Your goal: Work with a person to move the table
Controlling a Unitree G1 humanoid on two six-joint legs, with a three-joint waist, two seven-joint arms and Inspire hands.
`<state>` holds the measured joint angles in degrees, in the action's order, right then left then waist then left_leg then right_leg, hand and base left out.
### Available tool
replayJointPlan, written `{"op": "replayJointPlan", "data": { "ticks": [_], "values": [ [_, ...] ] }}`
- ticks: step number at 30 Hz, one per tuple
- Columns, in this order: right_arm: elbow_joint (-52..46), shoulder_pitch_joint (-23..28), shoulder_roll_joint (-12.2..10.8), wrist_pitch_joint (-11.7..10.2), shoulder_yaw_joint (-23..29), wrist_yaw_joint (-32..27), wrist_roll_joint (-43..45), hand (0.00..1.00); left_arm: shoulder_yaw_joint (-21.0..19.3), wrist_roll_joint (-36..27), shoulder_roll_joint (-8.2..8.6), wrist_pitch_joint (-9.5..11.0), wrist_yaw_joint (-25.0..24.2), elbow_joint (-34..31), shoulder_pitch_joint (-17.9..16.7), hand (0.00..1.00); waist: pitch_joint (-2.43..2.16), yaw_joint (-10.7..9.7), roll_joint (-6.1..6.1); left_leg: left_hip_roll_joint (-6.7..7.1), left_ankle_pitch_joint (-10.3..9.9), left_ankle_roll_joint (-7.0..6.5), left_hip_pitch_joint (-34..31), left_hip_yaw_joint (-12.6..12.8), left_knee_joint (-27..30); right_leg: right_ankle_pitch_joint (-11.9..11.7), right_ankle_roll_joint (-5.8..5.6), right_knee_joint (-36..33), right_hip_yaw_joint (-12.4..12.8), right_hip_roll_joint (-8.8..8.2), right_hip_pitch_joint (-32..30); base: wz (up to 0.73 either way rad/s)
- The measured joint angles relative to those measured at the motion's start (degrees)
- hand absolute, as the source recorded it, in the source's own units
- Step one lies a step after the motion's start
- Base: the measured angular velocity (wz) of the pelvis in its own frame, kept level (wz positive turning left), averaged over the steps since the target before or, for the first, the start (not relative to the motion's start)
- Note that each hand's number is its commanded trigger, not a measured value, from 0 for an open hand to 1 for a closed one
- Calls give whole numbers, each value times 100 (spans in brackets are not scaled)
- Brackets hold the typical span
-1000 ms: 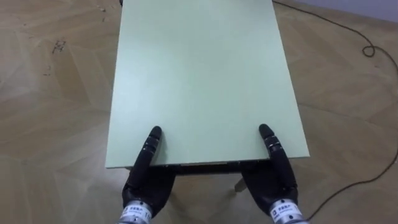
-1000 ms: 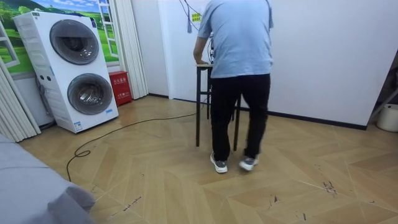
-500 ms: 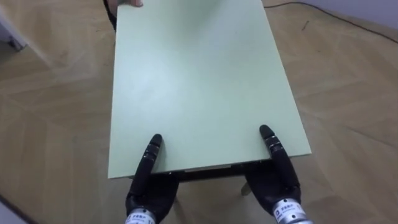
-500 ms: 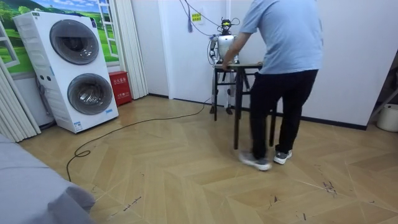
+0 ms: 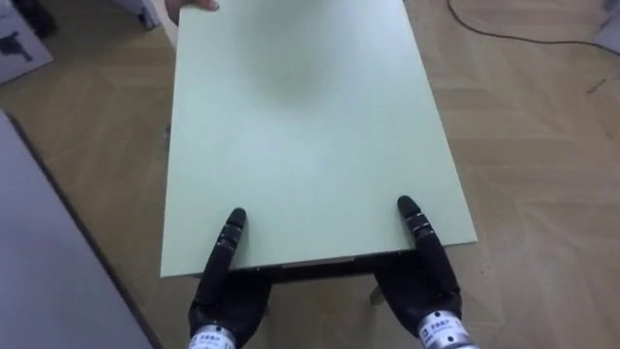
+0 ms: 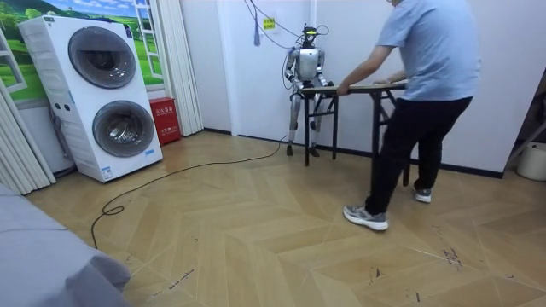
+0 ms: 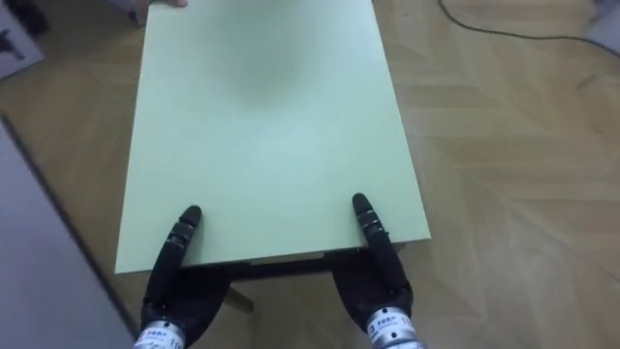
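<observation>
The pale green table [image 5: 300, 126] runs away from me, its near short edge at my hands. My left hand [image 5: 226, 291] grips that edge at its left, thumb lying on top and palm below. My right hand [image 5: 422, 281] grips it the same way at its right. At the far left corner a person's hand [image 5: 190, 4] rests on the tabletop. In the room view I stand by the white wall at the left end of the table [image 6: 358, 88]. The person [image 6: 426, 77] leans over its other end in mid-stride, holding it.
A stacked washer and dryer [image 6: 107, 94] and a red box [image 6: 162, 119] stand at the room view's left. A dark cable [image 6: 171, 175] trails over the wooden floor. A grey surface [image 5: 48, 262] lies close on my left, and a cable [image 5: 504, 37] at the far right.
The table, the person and I have shifted toward the room view's right; the person no longer hides me. My eye view swung, bringing the grey surface in at the left. Both grips are unchanged.
</observation>
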<state>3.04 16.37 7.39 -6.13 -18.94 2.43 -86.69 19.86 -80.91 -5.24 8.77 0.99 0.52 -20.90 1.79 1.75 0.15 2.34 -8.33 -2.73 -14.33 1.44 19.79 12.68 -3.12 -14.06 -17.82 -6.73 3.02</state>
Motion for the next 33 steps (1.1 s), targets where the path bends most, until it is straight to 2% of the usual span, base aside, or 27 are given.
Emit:
{"op": "replayJointPlan", "data": {
  "ticks": [1,3,4,5,6,7,8,9,10,11,12,13,15,18,19,21,22,23,24,25,27,29,30,31,33],
  "values": [
    [0,-9,-1,0,0,-19,8,100,-2,2,-14,6,8,0,0,100,4,0,15,-5,34,-4,-14,8,2,39,64,-101,2,21,-2,77],
    [-5,-12,1,0,0,-27,41,100,3,-11,-28,7,9,0,0,100,-5,-7,33,-7,81,-10,-71,64,9,62,103,-169,-29,53,25,81],
    [-37,-14,15,-9,7,-27,47,100,5,-12,-16,11,9,-2,27,100,-3,-18,63,-76,126,-67,-123,403,-7,61,103,-209,-155,60,28,84],
    [-49,-14,27,-18,11,-27,46,100,13,-12,-11,10,9,-1,43,100,-6,-33,91,-122,150,-107,-135,633,-21,61,103,-270,-234,60,17,90],
    [-55,-15,37,-42,17,-27,44,100,44,-11,-11,14,11,-1,74,100,1,-95,171,-227,199,-194,-135,1022,-58,62,102,-528,-323,65,-45,87],
    [-55,-22,30,-47,15,-43,43,100,67,-12,-2,29,22,-1,88,100,10,-129,237,-294,224,-227,-134,908,-101,236,129,-773,-154,95,-229,74],
    [-56,-42,26,-43,-6,-50,44,100,67,-13,-5,39,22,-5,85,100,11,-112,240,-264,261,-216,-142,857,-150,328,184,-654,31,145,-349,58],
    [-87,-69,21,-36,-14,-66,57,100,57,-53,-11,66,22,-9,108,100,6,-125,230,-136,353,-227,-182,750,-248,304,260,-195,236,178,-630,87],
    [-144,4,69,-57,39,-83,62,100,77,-66,-20,27,32,21,149,100,-11,-235,307,-17,419,-230,-206,660,-254,223,245,-270,224,102,-735,89],
    [-169,24,85,-63,41,-83,61,100,95,-62,-10,26,32,19,133,100,-26,-217,327,-18,388,-242,-196,775,-221,214,257,-270,80,53,-735,65],
    [-170,16,78,-76,32,-86,60,100,107,-60,4,38,31,19,121,100,-26,-120,329,-118,170,-212,-131,1037,-6,195,245,-280,-87,-21,-748,16],
    [-197,9,76,-125,-3,-86,61,100,107,-44,27,65,30,19,133,100,-31,-75,337,-148,11,-186,-63,1098,11,197,232,-322,-189,-40,-780,13],
    [-204,-4,73,-145,-4,-99,62,100,81,-14,22,69,30,20,168,100,-35,-5,323,-140,-41,-267,-78,1093,-48,230,196,-438,-250,-35,-806,25],
    [-205,-6,76,-132,-8,-117,97,100,85,-60,25,66,31,20,144,100,-31,-37,307,15,-14,-335,-22,904,-153,274,120,-700,-317,-122,-799,39],
    [-204,-12,91,-132,-4,-117,97,100,91,-75,31,67,31,24,143,100,-30,-66,301,75,3,-363,-2,815,-187,284,104,-759,-256,-139,-759,73],
    [-202,0,87,-131,-8,-140,89,100,94,-89,24,67,33,44,141,100,-24,-152,288,159,24,-386,72,594,-228,306,68,-842,-76,-137,-719,62],
    [-188,4,63,-116,-16,-175,97,100,102,-99,8,80,33,62,140,100,-19,-150,257,189,24,-387,131,472,-244,355,12,-874,159,-119,-718,41],
    [-187,5,46,-113,-15,-176,100,100,106,-106,-12,83,33,61,145,100,-17,-153,236,210,24,-386,136,411,-246,383,-2,-813,294,-110,-726,46],
    [-188,1,25,-89,-15,-176,104,100,111,-106,-43,84,33,61,157,100,-10,-145,184,258,24,-385,136,331,-248,388,15,-598,531,-95,-814,48],
    [-182,8,20,-79,-14,-185,113,100,104,-135,-58,92,36,65,156,100,-13,-152,175,280,27,-371,152,250,-248,309,70,-467,651,-74,-909,47],
    [-182,34,17,-82,-25,-212,90,100,115,-146,-100,90,60,60,152,100,-17,-134,121,290,34,-357,212,267,-271,250,82,-398,607,-3,-755,39],
    [-179,41,25,-83,-38,-230,58,100,111,-146,-100,68,107,60,154,100,-2,-136,74,287,35,-355,337,347,-392,229,97,-220,528,30,-525,34],
    [-163,62,28,-83,-41,-248,23,100,112,-146,-114,42,146,61,153,100,23,-136,33,291,37,-353,444,323,-455,203,95,-120,572,48,-420,25],
    [-136,67,22,-83,-68,-263,-20,100,111,-145,-132,39,200,61,153,100,28,-135,0,293,37,-353,487,322,-458,156,98,-2,666,76,-322,22],
    [-136,72,24,-83,-93,-283,-51,100,98,-138,-158,35,242,60,177,100,25,-145,-14,302,36,-353,491,314,-485,94,71,150,680,96,-219,18]
  ]
}}
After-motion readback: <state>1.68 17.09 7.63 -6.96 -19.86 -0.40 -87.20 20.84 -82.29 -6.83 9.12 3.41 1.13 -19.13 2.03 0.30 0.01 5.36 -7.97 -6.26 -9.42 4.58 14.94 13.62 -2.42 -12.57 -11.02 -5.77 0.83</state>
